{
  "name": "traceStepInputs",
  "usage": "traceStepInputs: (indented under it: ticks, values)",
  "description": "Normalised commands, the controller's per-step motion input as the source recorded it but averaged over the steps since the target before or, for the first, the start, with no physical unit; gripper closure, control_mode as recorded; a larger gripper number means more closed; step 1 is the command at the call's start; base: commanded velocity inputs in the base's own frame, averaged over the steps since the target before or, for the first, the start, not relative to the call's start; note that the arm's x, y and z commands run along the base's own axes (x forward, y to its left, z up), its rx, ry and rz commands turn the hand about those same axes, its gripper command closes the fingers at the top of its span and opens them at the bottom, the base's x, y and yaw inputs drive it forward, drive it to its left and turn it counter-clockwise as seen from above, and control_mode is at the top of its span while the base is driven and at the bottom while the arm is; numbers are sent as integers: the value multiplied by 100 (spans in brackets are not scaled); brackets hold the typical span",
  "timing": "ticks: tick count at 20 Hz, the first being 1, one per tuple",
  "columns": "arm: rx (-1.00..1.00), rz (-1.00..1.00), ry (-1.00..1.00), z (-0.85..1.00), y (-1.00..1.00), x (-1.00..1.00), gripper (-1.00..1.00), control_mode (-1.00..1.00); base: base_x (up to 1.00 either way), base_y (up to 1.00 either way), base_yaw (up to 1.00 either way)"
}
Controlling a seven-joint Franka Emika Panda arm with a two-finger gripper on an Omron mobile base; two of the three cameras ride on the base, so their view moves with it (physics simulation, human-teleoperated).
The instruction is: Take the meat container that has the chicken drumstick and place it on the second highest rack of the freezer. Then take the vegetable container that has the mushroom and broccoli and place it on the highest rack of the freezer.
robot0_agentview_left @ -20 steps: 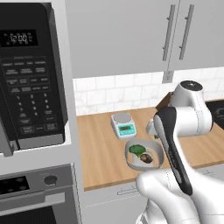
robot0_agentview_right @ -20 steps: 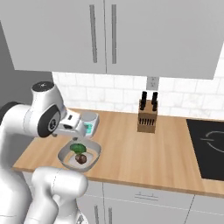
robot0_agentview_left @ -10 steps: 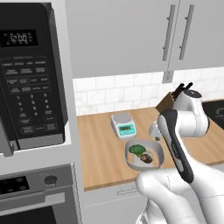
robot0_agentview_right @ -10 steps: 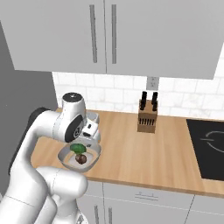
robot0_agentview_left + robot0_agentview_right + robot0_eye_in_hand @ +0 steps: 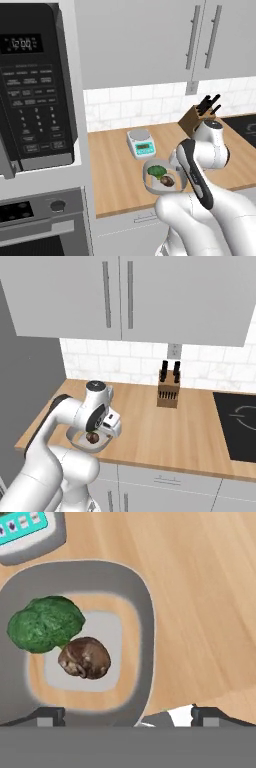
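The vegetable container (image 5: 145,612) is a grey rounded-square tub on the wooden counter, near its front edge. Inside it lie the green broccoli (image 5: 45,622) and the brown mushroom (image 5: 85,658), touching each other. The tub (image 5: 150,186) also shows in the left base view with the broccoli (image 5: 157,171) and the mushroom (image 5: 168,181). My gripper (image 5: 130,716) hangs open just above the tub's rim, with one fingertip (image 5: 50,716) over the tub and the other over the counter. It holds nothing. In the right base view my hand (image 5: 109,423) hovers over the tub (image 5: 82,443). The meat container, chicken drumstick and freezer are out of view.
A small kitchen scale (image 5: 141,143) stands just behind the tub. A knife block (image 5: 168,390) stands against the tiled wall and a black cooktop (image 5: 240,416) lies at the right. A microwave (image 5: 35,90) above a wall oven (image 5: 40,220) bounds the counter's left end.
My arm has folded down and forward, and the hand has come down to just above the tub. The jaws stayed open. The tub and scale have not moved.
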Motion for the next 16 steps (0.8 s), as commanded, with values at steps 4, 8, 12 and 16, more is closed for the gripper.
traceStepInputs:
  ticks: [4, 8, 12, 16]
  values:
    - [1, -5, 8, -54, -28, 33, -100, -100, 0, 0, 0]
    - [3, -4, 12, -45, -23, 30, -100, -100, 0, 0, 0]
    - [0, -3, 9, -41, -10, 21, -100, -100, 0, 0, 0]
    - [0, 0, 7, -20, 0, 26, -100, -100, 0, 0, 0]
